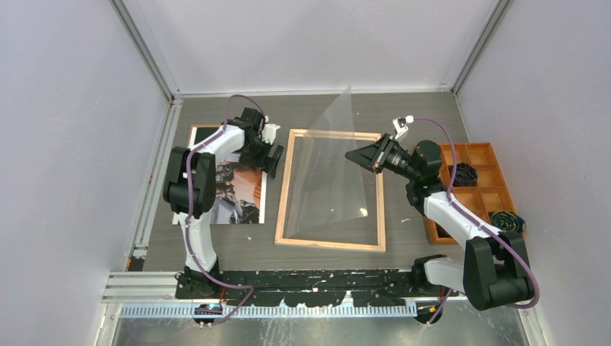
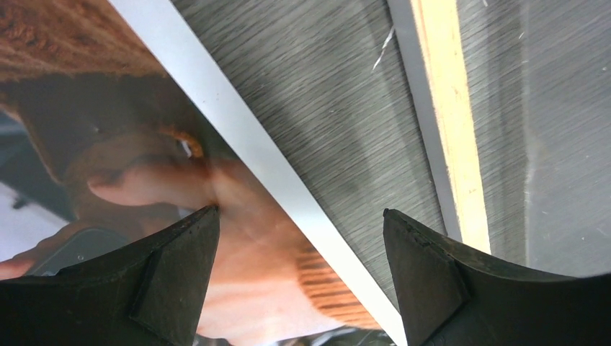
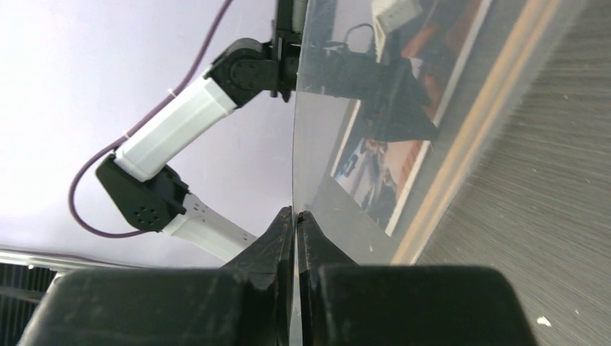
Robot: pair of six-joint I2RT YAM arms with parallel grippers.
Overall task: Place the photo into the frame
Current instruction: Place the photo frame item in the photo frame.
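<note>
The frame (image 1: 330, 245) lies wood-side up in the middle, open for loading. Left of it the photo (image 1: 245, 198) lies face up. My left gripper (image 2: 299, 216) hangs with jaws spread astride its right edge, placed to grab it. My right gripper (image 3: 295, 216) pinches the clear pane (image 1: 331, 187), tilted up off the frame so the opening is free.
</note>
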